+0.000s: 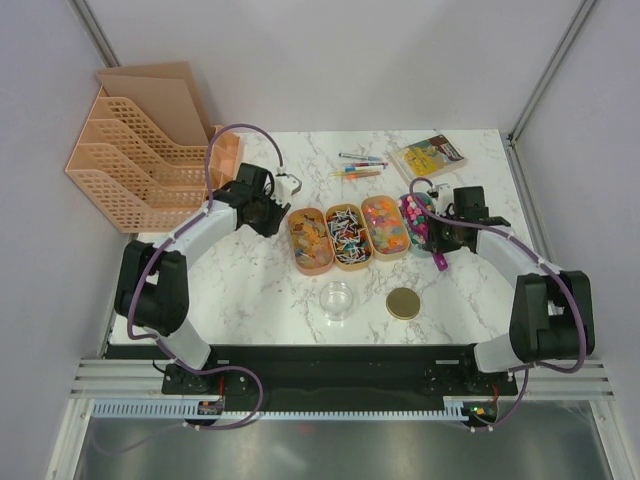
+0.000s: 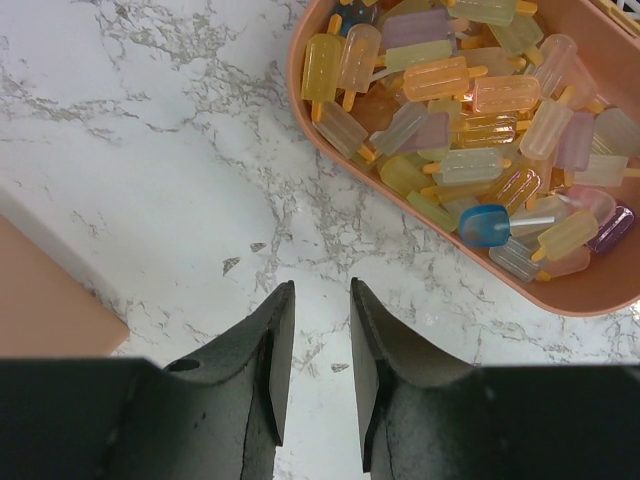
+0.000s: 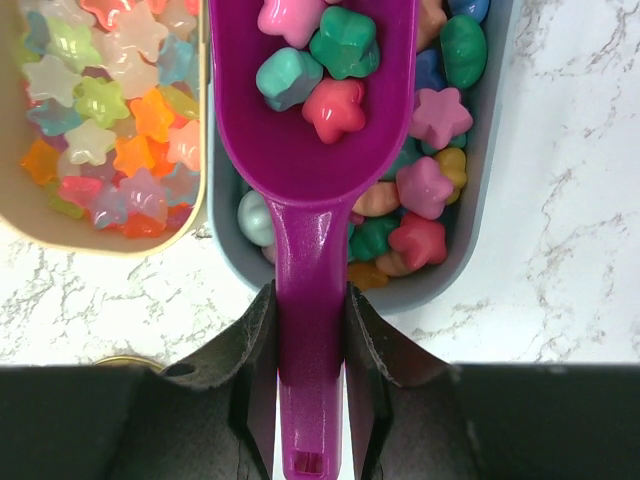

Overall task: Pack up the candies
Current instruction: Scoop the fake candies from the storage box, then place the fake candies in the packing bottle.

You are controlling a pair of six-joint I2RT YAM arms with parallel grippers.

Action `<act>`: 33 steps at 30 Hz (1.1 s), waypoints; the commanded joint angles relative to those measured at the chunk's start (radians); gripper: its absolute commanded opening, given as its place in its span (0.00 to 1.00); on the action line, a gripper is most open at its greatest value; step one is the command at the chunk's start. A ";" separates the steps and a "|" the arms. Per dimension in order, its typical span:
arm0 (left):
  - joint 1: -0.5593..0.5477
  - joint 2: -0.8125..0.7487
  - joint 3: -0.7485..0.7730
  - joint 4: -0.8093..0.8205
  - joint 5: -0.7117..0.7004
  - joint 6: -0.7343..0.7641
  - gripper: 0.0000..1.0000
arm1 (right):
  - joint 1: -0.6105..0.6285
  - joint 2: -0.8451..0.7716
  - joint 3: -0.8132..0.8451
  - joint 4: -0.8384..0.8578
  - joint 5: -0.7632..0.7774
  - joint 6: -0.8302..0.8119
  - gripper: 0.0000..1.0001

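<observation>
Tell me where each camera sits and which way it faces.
Top external: above and behind the bases, looking down on the table; left arm and right arm show.
Left wrist: on that arm, looking down past the open left gripper at the popsicle-candy tray.
Right wrist: looking along the purple scoop clamped in the right gripper, over the grey tray.
Shared: top and right wrist both show the scoop.

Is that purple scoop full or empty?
Loaded, not full: a few star-shaped candies sit in the purple scoop, held by the right pincer.
</observation>
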 commanded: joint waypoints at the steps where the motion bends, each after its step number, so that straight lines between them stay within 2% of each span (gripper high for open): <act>1: 0.004 -0.006 0.044 0.019 0.012 0.047 0.36 | 0.006 -0.088 -0.024 0.054 -0.025 0.027 0.00; 7: 0.004 0.003 0.067 0.019 0.015 0.051 0.36 | -0.003 -0.164 -0.057 0.051 -0.016 0.056 0.00; 12: 0.004 -0.009 0.081 0.018 0.009 0.050 0.36 | -0.006 -0.228 0.005 -0.004 -0.030 0.000 0.00; 15: 0.008 -0.031 0.079 0.015 -0.005 0.051 0.37 | -0.006 -0.248 0.083 -0.094 -0.092 -0.132 0.00; 20: 0.021 -0.083 0.055 0.022 -0.046 0.076 0.37 | 0.002 -0.236 0.238 -0.370 -0.212 -0.481 0.00; 23: 0.027 -0.120 0.024 0.035 -0.051 0.076 0.37 | 0.012 -0.227 0.316 -0.515 -0.217 -0.658 0.00; 25: 0.036 -0.134 0.010 0.038 -0.054 0.071 0.37 | 0.038 -0.211 0.371 -0.620 -0.202 -0.721 0.00; 29: 0.070 -0.183 -0.022 0.046 -0.049 0.061 0.37 | 0.115 -0.202 0.402 -0.716 -0.149 -0.833 0.00; 33: 0.116 -0.238 -0.054 0.053 -0.040 0.036 0.38 | 0.288 -0.199 0.391 -0.733 -0.067 -0.861 0.00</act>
